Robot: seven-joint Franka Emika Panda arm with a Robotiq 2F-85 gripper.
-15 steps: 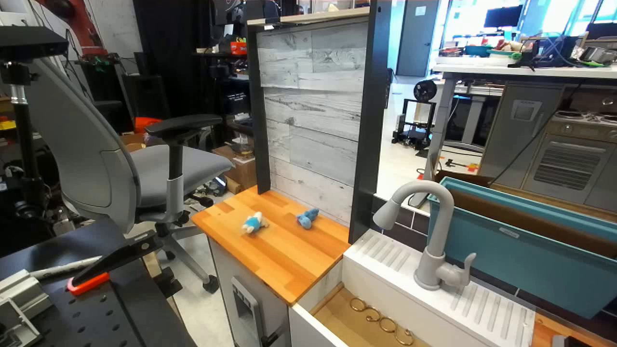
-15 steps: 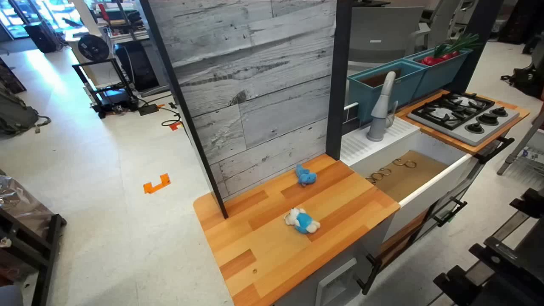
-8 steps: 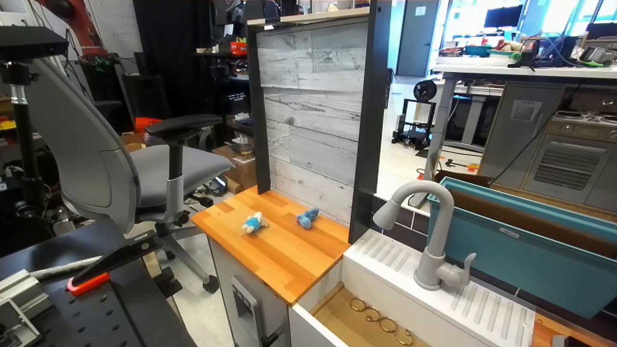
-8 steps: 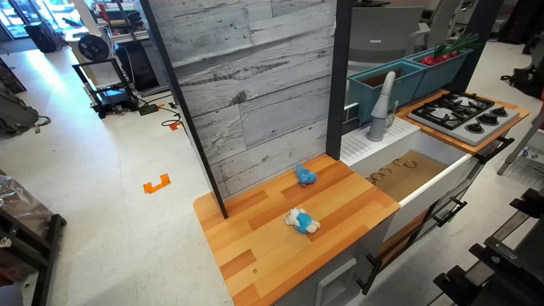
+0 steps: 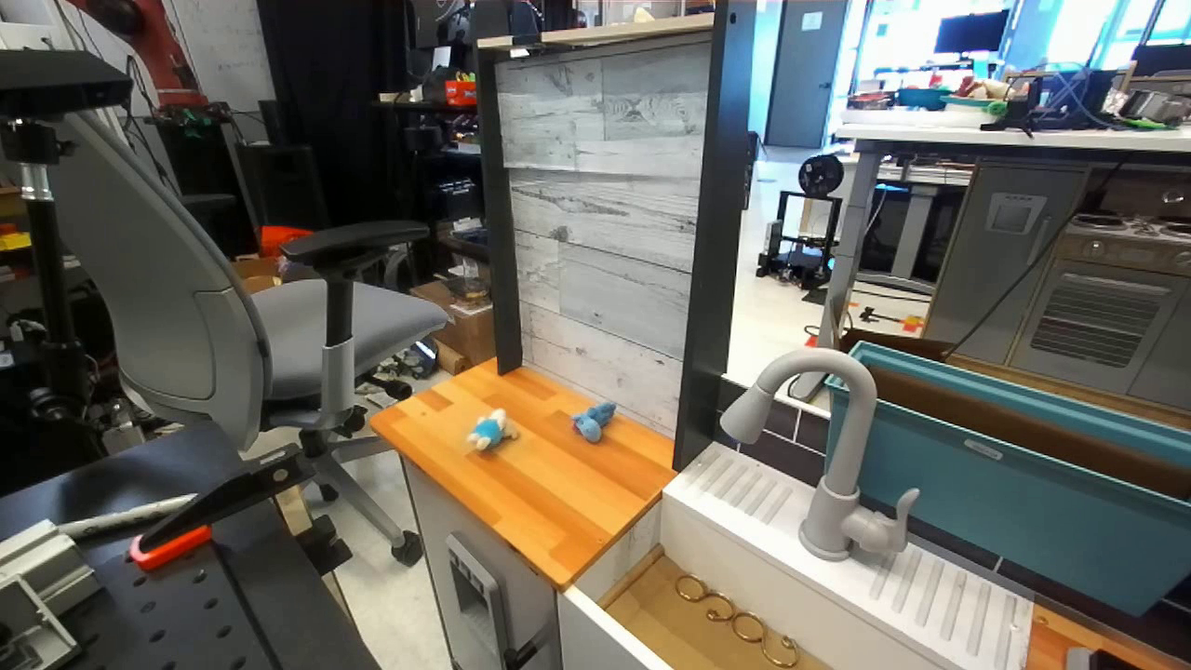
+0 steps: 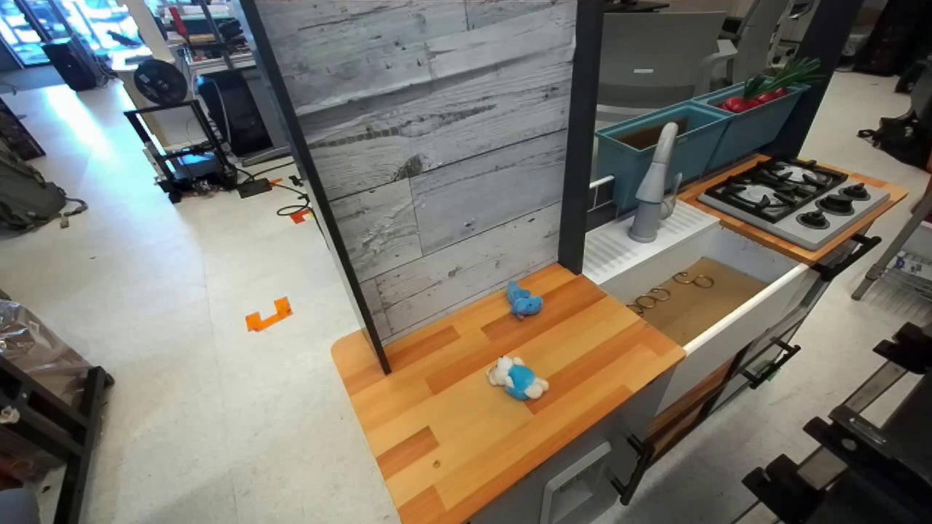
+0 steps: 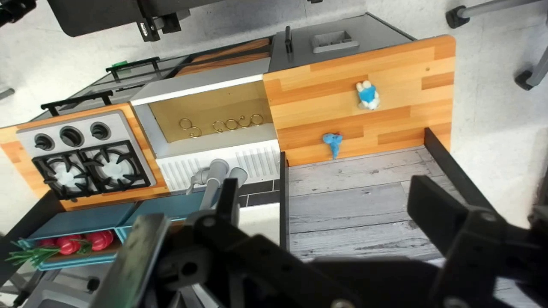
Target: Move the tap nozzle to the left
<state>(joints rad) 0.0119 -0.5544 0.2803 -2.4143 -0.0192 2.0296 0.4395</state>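
Note:
The tap nozzle is a light grey gooseneck spout on a thick base. It stands upright behind the sink in both exterior views [image 5: 858, 409] [image 6: 657, 164]. Its hooked head [image 5: 747, 414] points toward the wooden counter. In the wrist view the tap nozzle [image 7: 211, 192] shows at left of centre, and one gripper finger [image 7: 227, 201] hides part of it. My gripper [image 7: 324, 188] is wide open, with nothing between its fingers. It appears apart from the nozzle, with the plank wall panel behind the gap. The gripper is out of view in both exterior views.
A wooden counter [image 6: 451, 429] holds a white-and-blue toy [image 6: 518, 378] and a blue toy [image 6: 524, 300]. A plank panel [image 5: 605, 214] with dark posts stands behind it. Teal planters [image 5: 1005, 493] stand behind the tap. The sink [image 6: 735, 298] holds gold rings. A stove [image 6: 794, 200] lies beyond.

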